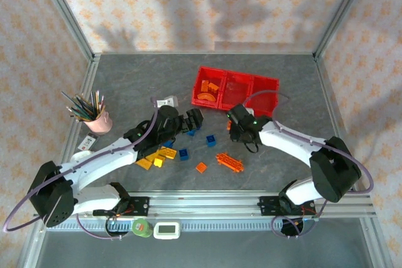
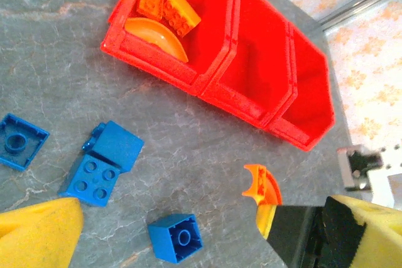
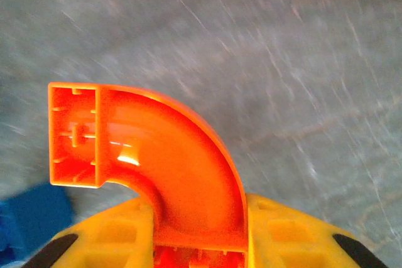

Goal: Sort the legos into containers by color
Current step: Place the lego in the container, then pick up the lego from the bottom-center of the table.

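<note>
Counter [image 1: 282, 73] carrying most legos loose: yellow cluster [image 1: 160, 155], blue bricks [image 1: 183, 154], orange plate [image 1: 230, 162] all waiting. Containers [image 1: 239, 89] sitting far-centre: left bin holding few orange pieces, other two holding nothing, so sorting looking barely begun. My left tool [image 2: 201, 246] hanging released over blue bricks. My right tool [image 3: 201, 240] clenching orange arch [image 3: 157, 155], near side of containers.

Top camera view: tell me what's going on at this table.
Toy bricks are being sorted into a red three-bin tray. The right gripper has its jaws shut on an orange arch brick near the tray. The left gripper hangs open over loose blue bricks. Three orange pieces lie in an end bin.
</note>
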